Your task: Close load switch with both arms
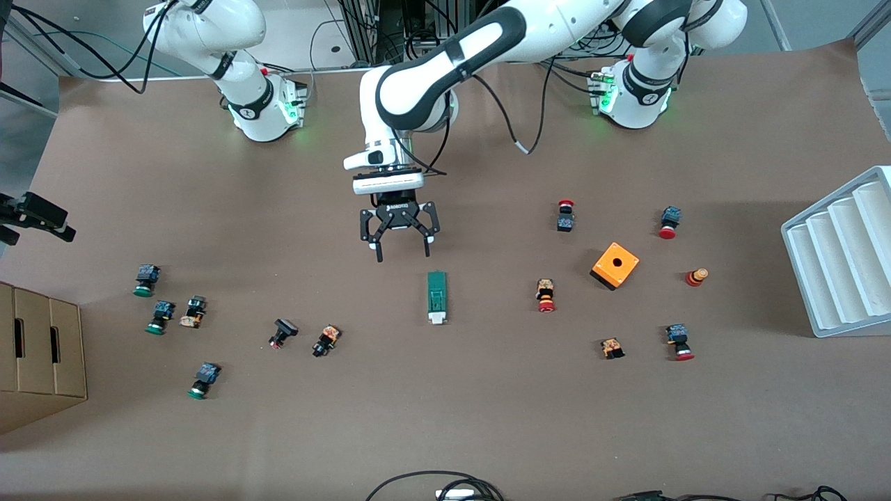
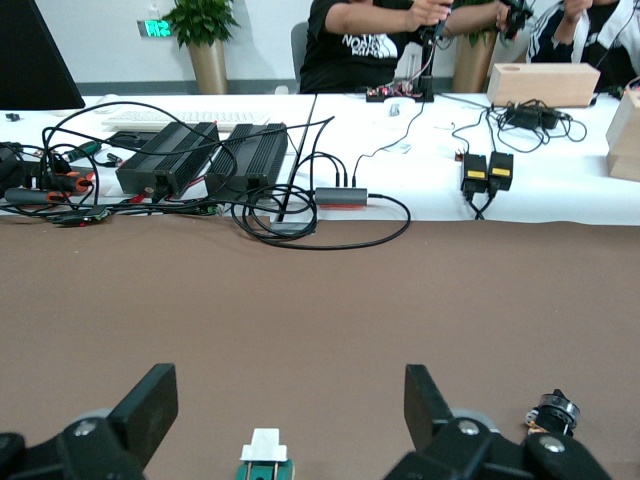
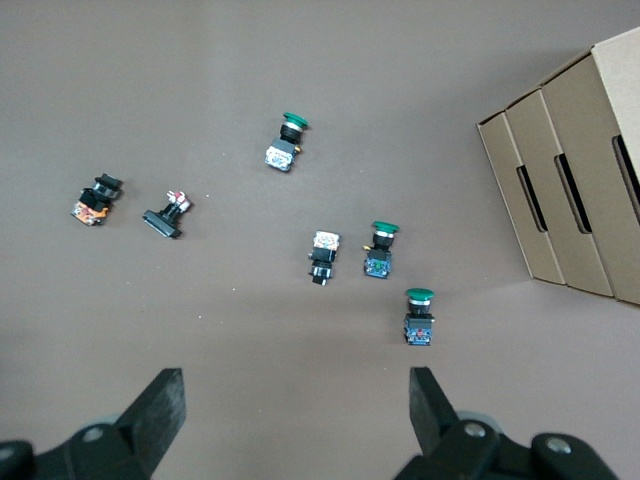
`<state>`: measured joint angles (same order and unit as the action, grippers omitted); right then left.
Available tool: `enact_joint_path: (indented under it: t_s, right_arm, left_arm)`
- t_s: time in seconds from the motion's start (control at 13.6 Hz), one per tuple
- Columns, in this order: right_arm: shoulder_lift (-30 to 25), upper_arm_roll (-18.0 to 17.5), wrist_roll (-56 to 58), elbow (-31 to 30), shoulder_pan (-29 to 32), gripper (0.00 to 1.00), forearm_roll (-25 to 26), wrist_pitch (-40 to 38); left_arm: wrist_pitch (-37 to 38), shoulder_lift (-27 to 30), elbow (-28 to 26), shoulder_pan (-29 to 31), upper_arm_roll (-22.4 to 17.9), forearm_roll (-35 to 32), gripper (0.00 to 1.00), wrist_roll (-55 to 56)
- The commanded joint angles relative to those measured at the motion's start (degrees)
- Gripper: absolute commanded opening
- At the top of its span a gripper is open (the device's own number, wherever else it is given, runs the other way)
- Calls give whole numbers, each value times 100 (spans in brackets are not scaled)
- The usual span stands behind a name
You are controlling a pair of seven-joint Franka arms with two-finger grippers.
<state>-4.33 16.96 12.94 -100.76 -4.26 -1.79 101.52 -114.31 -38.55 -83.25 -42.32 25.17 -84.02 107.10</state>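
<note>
The load switch (image 1: pixel 436 298) is lying mid-table, its long axis pointing toward and away from the front camera, white lever end nearer that camera. The left gripper (image 1: pixel 399 245) is hanging open just short of its green end, so it looks to be the closer arm. The right gripper (image 3: pixel 290 420) is also standing open, at the left edge of the front view, looking down over green-capped buttons (image 3: pixel 420 316) near the cardboard box (image 3: pixel 580 180), well apart from the switch.
</note>
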Motion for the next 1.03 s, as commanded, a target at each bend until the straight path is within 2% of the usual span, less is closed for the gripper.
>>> enact_joint_path:
  t_s: [0.0,0.81,0.96]
  right_arm:
    - [82,1,51,136,-22,100,117,-63]
    - [108,1,25,136,-49,100,65,-28]
    - [108,1,51,127,-40,100,74,-80]
  left_arm:
    - [-144,400,-25,118,6,561,100,-724]
    - [-522,945,247,426,-116,1914,100,-2148]
    - [-522,1059,414,426,-178,2414,100,-2561]
